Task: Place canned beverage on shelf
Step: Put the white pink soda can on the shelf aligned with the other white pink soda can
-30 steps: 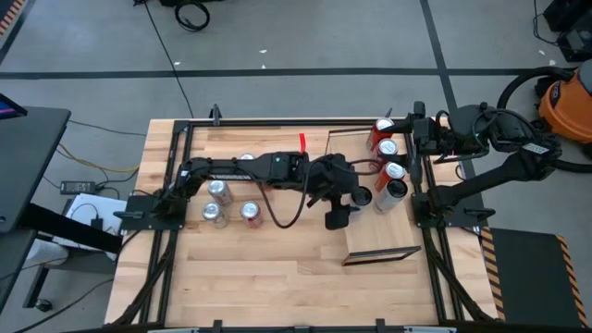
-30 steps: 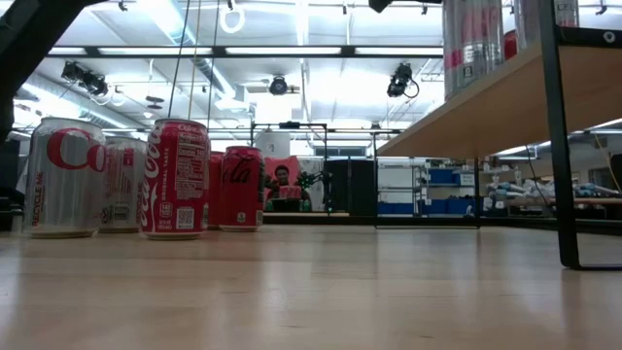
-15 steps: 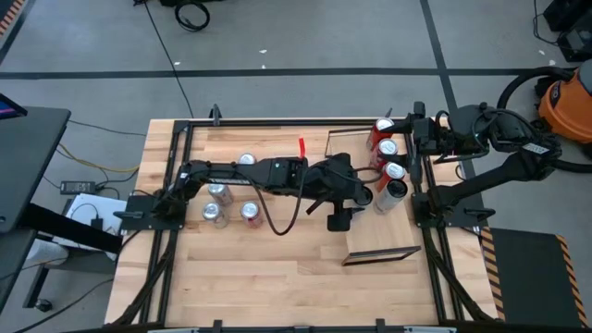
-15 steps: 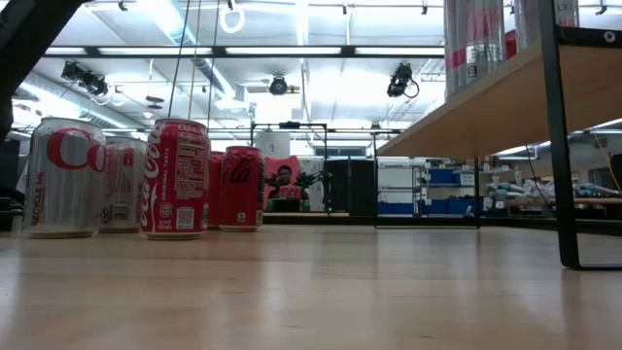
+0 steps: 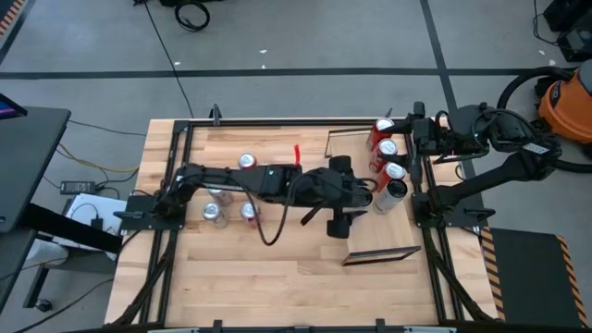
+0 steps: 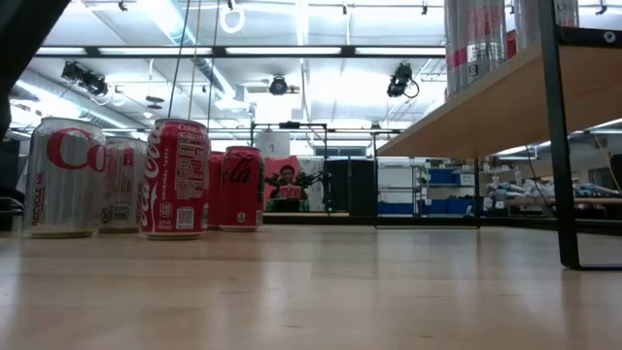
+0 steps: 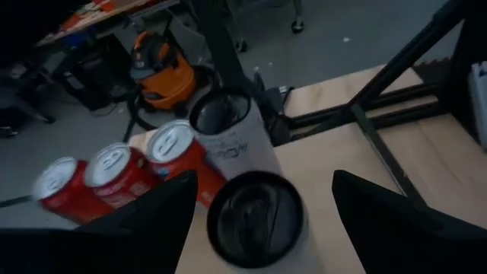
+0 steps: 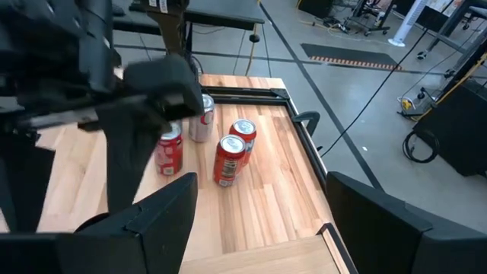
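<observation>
The shelf [image 5: 379, 236] is a light-wood board raised on dark legs at the table's right; in the low view it shows as the shelf [image 6: 486, 102] above table height. On it stand red cans [image 5: 386, 139], a silver can [image 7: 228, 133] and a dark-topped can [image 7: 255, 221] in a row. My left gripper [image 5: 356, 192] is open; its fingers stand on either side of the dark-topped can with gaps showing. My right gripper [image 8: 262, 221] waits open at the table's far right.
Several more cans [image 5: 227, 199] stand on the tabletop at the left, seen as cans [image 6: 146, 175] in the low view. A red tag sticks up from my left arm. Black frame rails [image 5: 421, 199] border the table beside the shelf.
My left arm has risen slightly, and its wrist has rolled. Its fingers stay open. The cans on the shelf have not moved.
</observation>
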`<action>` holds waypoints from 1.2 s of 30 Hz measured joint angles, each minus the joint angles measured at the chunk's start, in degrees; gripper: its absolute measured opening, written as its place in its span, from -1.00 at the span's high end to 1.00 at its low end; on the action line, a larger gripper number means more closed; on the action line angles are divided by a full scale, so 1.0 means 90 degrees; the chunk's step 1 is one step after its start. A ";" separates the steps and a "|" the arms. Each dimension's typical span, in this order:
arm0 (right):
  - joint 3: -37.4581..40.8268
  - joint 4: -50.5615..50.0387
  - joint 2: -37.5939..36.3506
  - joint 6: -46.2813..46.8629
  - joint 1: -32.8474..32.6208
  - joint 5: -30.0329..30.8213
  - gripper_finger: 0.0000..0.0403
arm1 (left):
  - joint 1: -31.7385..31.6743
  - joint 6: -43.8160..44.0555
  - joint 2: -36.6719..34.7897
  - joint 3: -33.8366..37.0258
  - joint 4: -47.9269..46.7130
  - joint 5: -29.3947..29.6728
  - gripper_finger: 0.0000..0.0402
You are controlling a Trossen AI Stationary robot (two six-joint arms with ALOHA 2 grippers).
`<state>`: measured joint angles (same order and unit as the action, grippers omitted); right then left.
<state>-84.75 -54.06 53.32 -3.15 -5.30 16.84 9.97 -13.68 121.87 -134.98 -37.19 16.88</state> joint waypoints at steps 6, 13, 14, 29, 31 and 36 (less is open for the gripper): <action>0.0000 -0.0061 0.0000 0.0021 -0.0046 -0.0049 -0.49 | 0.0189 0.0206 -0.0228 -0.0002 -0.0818 0.0370 -0.57; 0.0000 -0.0463 0.0361 0.0073 -0.0472 -0.0196 -0.49 | 0.0228 0.1076 -0.0242 0.0055 -0.2092 0.0850 -0.53; 0.0000 -0.0556 0.0476 0.0071 -0.0563 -0.0143 -0.49 | 0.0217 0.1138 -0.0224 0.0053 -0.2122 0.0996 -0.51; 0.0000 -0.1100 0.0998 0.0227 -0.1832 0.0471 -0.49 | 0.0019 0.1351 -0.0176 0.1130 -0.2010 0.1544 -0.46; 0.0000 -0.1174 0.0998 0.0353 -0.1954 0.0517 -0.49 | -0.0008 0.1287 -0.0209 0.1349 -0.1624 0.1545 -0.46; 0.0000 -0.1676 0.1124 0.0818 -0.2209 0.0549 -0.49 | -0.0111 0.1090 -0.0264 0.1597 -0.1307 0.1490 -0.46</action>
<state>-84.75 -69.14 63.44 4.21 -25.18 21.79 8.97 -3.87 119.50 -120.60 -48.95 30.28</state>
